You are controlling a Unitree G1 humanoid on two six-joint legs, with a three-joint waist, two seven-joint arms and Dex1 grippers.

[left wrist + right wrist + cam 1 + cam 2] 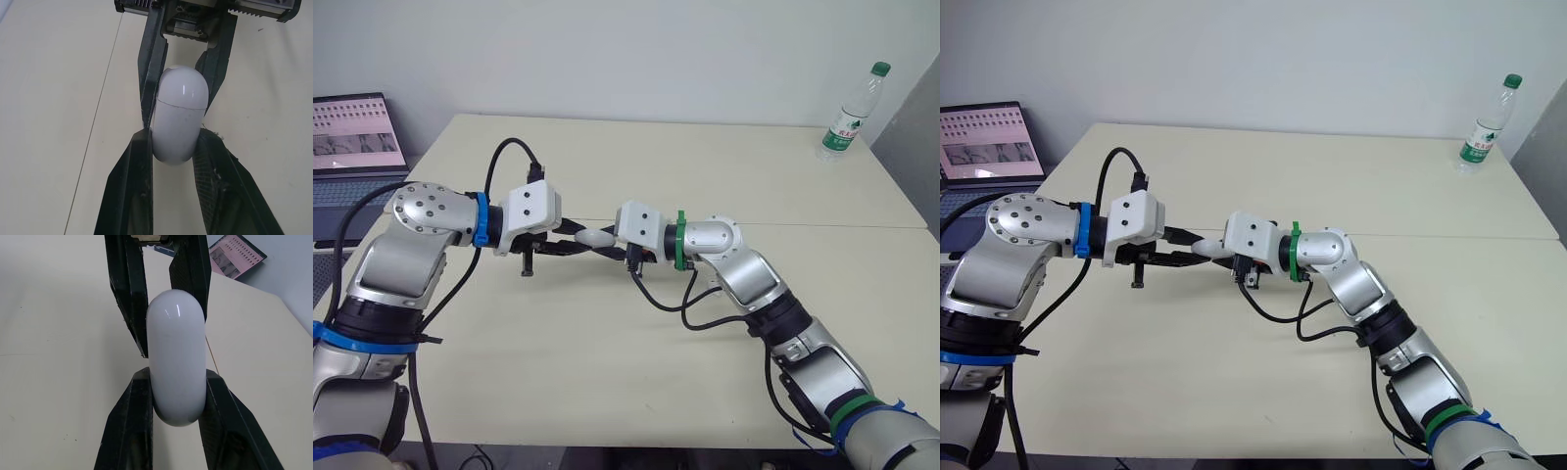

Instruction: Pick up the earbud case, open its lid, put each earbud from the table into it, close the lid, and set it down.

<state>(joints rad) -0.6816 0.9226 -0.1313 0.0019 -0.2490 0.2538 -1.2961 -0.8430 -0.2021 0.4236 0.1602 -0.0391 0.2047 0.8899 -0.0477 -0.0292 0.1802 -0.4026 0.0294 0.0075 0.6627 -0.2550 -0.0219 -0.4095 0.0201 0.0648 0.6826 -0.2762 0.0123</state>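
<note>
**A:** Closest to us are the two arms, reaching in from eight and four o'clock. What's beyond them?

**B:** Biggest thing is the pale surface (705, 166). A laptop (357, 137) sits off its ten o'clock edge, and a water bottle (850, 113) stands at two o'clock.

**A:** And the case?

**B:** Dead centre, gripped from both sides and, as far as I can judge, lifted clear of the surface. On one end of the earbud case (178, 98) the left claw (175, 139) is closed narrow. The right claw (177, 377) is clamped on the other end, past the seam.

**A:** Lid?

**B:** Shut. The seam is one thin closed line.

**A:** How will it handle?

**B:** Light, I'd guess, and stiff. It's glossy and rounded all over, though, so it'll be slippery. Pinch too near a domed end and it could squirt out. The best hold looks like the straight sides of the body below the seam, leaving the lid end free to swing.
</note>
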